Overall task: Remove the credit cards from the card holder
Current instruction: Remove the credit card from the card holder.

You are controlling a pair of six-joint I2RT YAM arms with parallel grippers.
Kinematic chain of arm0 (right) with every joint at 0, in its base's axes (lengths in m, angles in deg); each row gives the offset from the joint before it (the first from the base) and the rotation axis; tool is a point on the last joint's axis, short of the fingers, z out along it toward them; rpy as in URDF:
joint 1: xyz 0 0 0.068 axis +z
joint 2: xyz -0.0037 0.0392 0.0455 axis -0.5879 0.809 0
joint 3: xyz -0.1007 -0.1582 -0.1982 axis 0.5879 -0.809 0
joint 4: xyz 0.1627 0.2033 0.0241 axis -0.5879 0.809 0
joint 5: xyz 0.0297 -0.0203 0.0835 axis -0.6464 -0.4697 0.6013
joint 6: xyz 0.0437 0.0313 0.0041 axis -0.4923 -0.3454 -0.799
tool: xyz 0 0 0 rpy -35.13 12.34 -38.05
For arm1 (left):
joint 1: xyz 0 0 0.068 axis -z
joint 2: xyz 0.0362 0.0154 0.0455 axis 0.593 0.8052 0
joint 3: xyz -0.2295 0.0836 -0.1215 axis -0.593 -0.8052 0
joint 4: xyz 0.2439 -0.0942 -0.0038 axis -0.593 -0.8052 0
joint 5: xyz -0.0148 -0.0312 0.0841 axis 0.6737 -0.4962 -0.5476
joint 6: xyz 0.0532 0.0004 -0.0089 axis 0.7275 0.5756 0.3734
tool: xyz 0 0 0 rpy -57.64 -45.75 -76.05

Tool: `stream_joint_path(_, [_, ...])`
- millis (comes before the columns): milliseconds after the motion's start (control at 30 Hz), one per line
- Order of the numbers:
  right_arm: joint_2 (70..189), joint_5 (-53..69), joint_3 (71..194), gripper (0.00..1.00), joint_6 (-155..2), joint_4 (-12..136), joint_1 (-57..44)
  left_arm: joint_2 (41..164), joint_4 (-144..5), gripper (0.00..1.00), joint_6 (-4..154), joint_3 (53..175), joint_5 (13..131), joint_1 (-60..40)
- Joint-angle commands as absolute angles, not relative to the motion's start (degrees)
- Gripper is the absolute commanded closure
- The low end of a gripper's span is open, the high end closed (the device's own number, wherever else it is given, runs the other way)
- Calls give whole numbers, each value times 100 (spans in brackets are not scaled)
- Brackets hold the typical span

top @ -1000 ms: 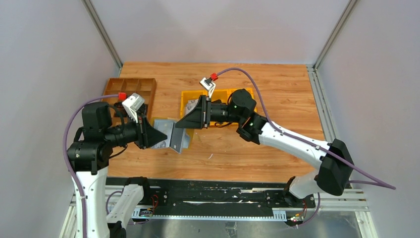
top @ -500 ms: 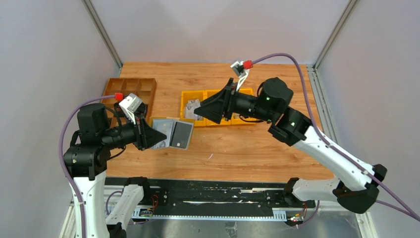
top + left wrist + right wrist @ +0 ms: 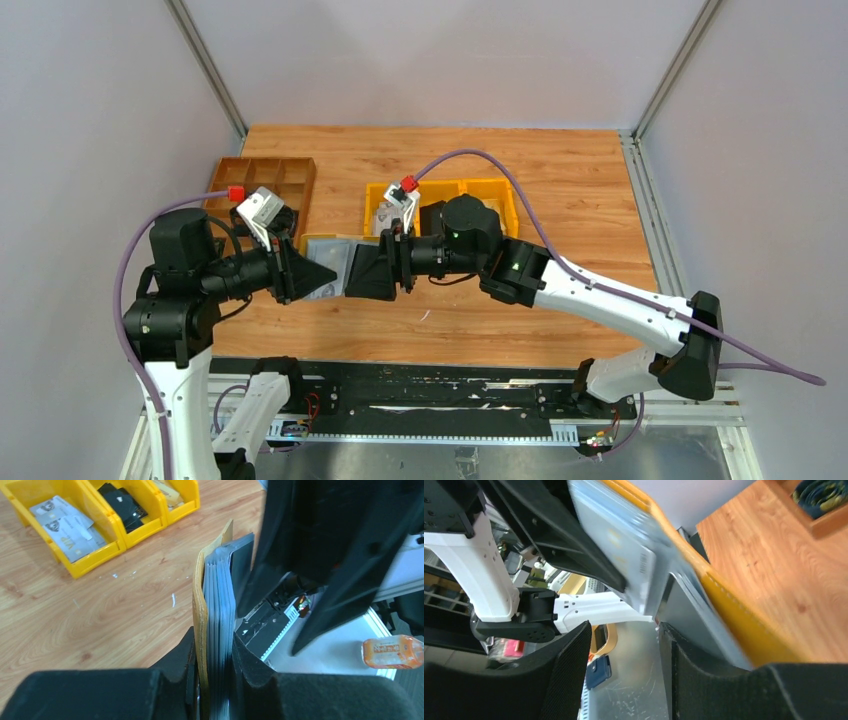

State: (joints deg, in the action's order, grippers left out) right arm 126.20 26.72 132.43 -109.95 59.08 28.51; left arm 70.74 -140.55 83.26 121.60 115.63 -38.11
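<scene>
The card holder [image 3: 199, 625] was held up off the worktop [image 3: 480, 310] and appeared edge-on in the left wrist view: a mustard-yellow, leather-like outer flap with a grey lining. Against its inner face sat a stack of clear plastic sleeves with edges lined up like pages. One darker card at the far side stood a little proud of the sleeves.

The left hand [image 3: 214, 652] was clenched on the holder's lower end, one matte black finger on the yellow outside and the other against the stack. From above, the holder lay between the two hands, over the near-left part of the worktop.

The right hand [image 3: 624, 627] faced it from the other side, its broad, textured black fingers spread apart at the holder's free end. In its own blurred view a pale card's corner hung in the gap, and we saw nothing pinched.

Further off on the wood-grain worktop sat glossy yellow plastic bins [image 3: 120, 532], one compartment holding pale printed cards [image 3: 65, 525], the next a black item [image 3: 122, 502]. A brown wooden compartment tray [image 3: 262, 172] stood at the far left.
</scene>
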Motion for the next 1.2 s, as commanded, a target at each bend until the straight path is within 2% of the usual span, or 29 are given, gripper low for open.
stream_joint_path(0, [12572, 2975, 12793, 45, -11800, 4787, 2808, 7044, -13943, 99, 8116, 12373, 12609, -3796])
stream_joint_path(133, [12549, 3020, 12623, 47, -12007, 4538, 2734, 7076, -13945, 94, 7950, 12462, 13259, -3795])
stream_joint_path(333, [12584, 3208, 12554, 51, -12316, 4040, 2638, 7123, -13945, 79, 7778, 12463, 13715, -3800])
stream_joint_path(567, [12608, 3272, 12527, 71, -12574, 3690, 2574, 7092, -13950, 65, 7636, 12452, 14198, -3795])
stream_joint_path(700, [12594, 3260, 12537, 78, -12636, 3566, 2565, 7033, -13945, 58, 7617, 12396, 14233, -3795])
stream_joint_path(800, [12556, 3258, 12518, 81, -12661, 3470, 2552, 7058, -13944, 61, 7579, 12394, 14194, -3798])
stream_joint_path(867, [12518, 3263, 12477, 81, -12671, 3408, 2552, 7094, -13957, 71, 7559, 12418, 14123, -3798])
stream_joint_path(933, [12465, 3221, 12376, 76, -12686, 3302, 2552, 7127, -13954, 79, 7548, 12454, 14028, -3796])
stream_joint_path(1033, [12304, 3028, 12154, 65, -12680, 3167, 2552, 7169, -13954, 82, 7550, 12515, 13955, -3796])
stream_joint_path(1167, [12137, 2560, 11962, 63, -12646, 3013, 2552, 7194, -13958, 83, 7499, 12541, 13970, -3795])
